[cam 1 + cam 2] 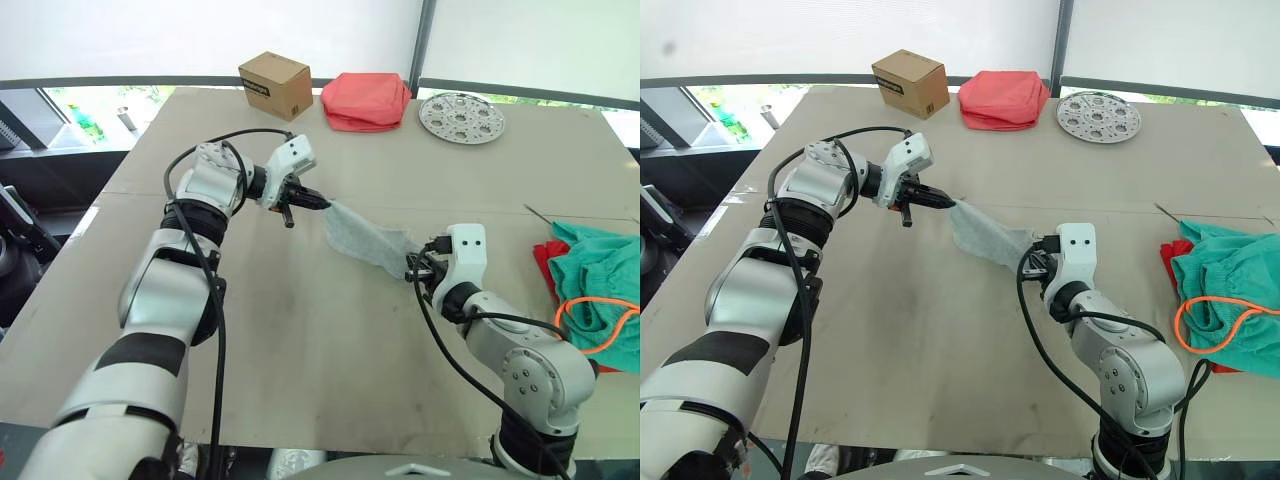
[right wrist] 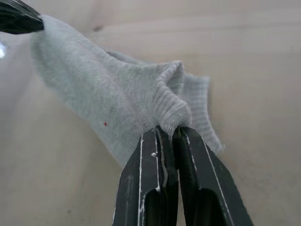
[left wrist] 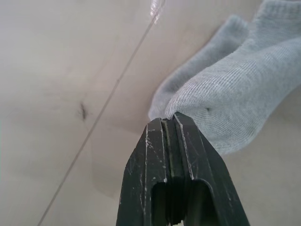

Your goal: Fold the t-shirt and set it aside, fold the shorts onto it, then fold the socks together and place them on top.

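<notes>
Toward the left of the worktop [image 1: 300, 350], the left pincer [image 1: 318, 201] is clamped on one end of the socks [image 1: 365, 240], which stretch rightward in a sagging band above the surface. At their other end the right pincer [image 1: 412, 266] is closed tight on the ribbed cuffs. Farther right, near the worktop's edge, the shorts [image 1: 600, 275] lie crumpled with the orange cord [image 1: 590, 325] looped on them, resting over the t-shirt [image 1: 545, 262], well apart from both pincers.
</notes>
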